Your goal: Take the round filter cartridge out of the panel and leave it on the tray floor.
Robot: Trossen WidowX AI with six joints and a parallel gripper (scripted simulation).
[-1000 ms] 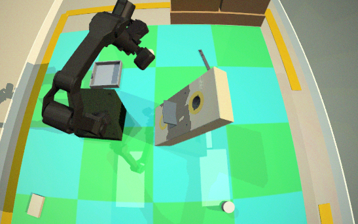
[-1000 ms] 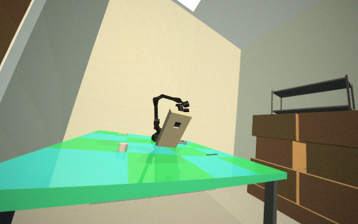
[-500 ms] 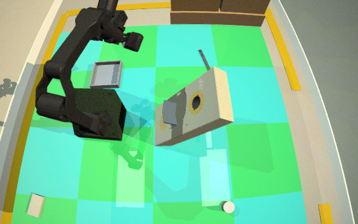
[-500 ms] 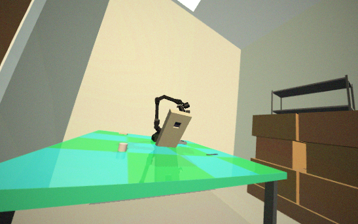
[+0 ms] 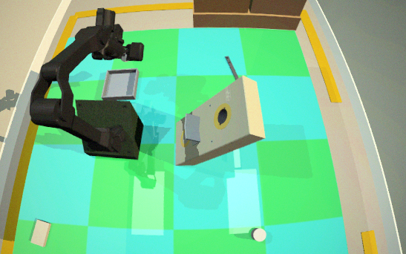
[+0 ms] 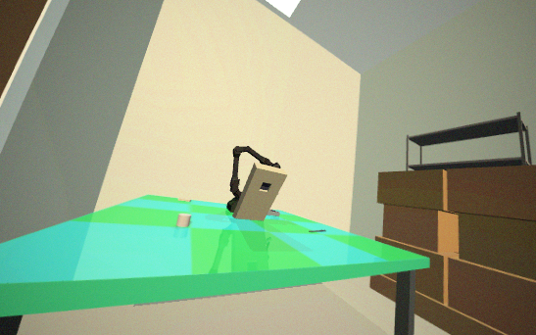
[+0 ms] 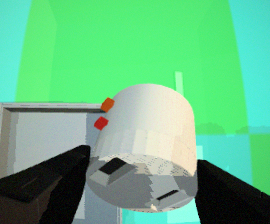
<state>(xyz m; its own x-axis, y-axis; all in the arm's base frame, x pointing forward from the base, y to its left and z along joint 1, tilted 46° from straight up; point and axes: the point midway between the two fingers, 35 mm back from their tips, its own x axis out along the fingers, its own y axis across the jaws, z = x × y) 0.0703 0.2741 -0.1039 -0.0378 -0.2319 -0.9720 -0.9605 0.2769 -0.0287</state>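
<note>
1. Checkered green-and-cyan counter [image 5: 207, 193] is filling the top view, with a yellow border strip and cardboard boxes [image 5: 249, 12] at the far edge.
2. Service panel [image 5: 233, 122] is leaning mid-counter; its yellow-ringed socket [image 5: 223, 116] is showing dark and hollow, so the cartridge is already out.
3. Gripper [image 7: 142, 183] is clamping the white filter cartridge [image 7: 148, 145] between its dark fingers, which are pressing on the cylinder's sides. Slotted face is pointing back toward the wrist camera.
4. Arm is reaching toward the far-left corner, holding the cartridge off the counter.
5. Grey tray [image 5: 120, 84] is sitting just beside the arm's base, on the far-left side.
6. Key relation: in the wrist view the tray [image 7: 46, 163] is lying below and to the left of the cartridge, only partly under it. Judgement: a shift toward the tray centre is needed before lowering, or the cartridge could catch the wall.
</note>
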